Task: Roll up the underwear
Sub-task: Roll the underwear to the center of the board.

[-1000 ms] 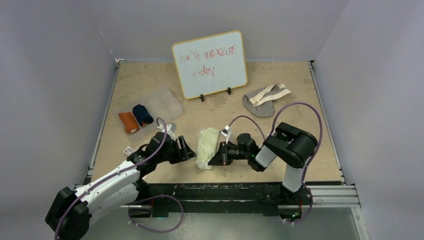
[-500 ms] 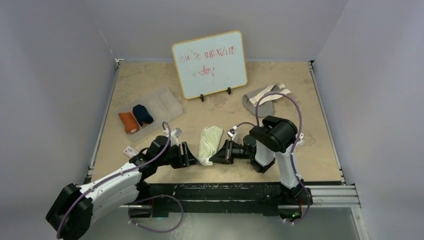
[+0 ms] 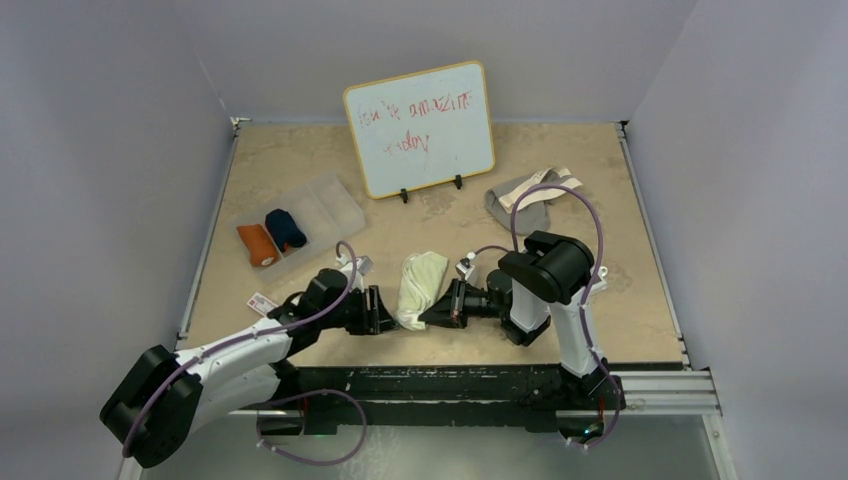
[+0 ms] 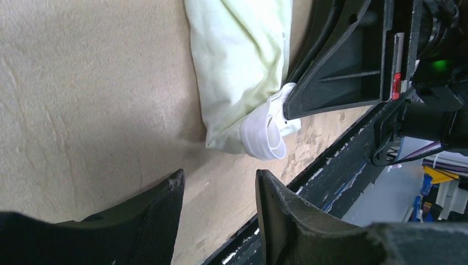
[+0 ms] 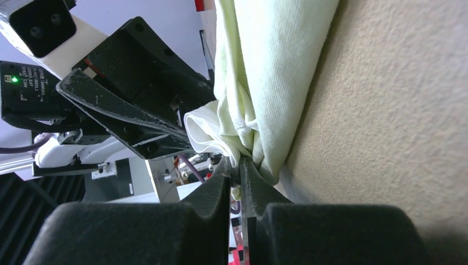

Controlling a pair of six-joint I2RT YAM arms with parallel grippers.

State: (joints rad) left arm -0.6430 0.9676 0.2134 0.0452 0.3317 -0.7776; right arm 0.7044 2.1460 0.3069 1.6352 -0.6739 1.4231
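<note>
Cream underwear (image 5: pixel 270 66) between right jaws

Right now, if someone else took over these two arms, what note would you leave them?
Right claw shut on the near end of the cream underwear, a loose bundle.
Left claw open, empty, just short of that same end.
Orange roll and navy roll sit in the clear tray: done.
Grey underwear lies unrolled at the far right.
Left to do: finish rolling the cream one, then the grey.
</note>
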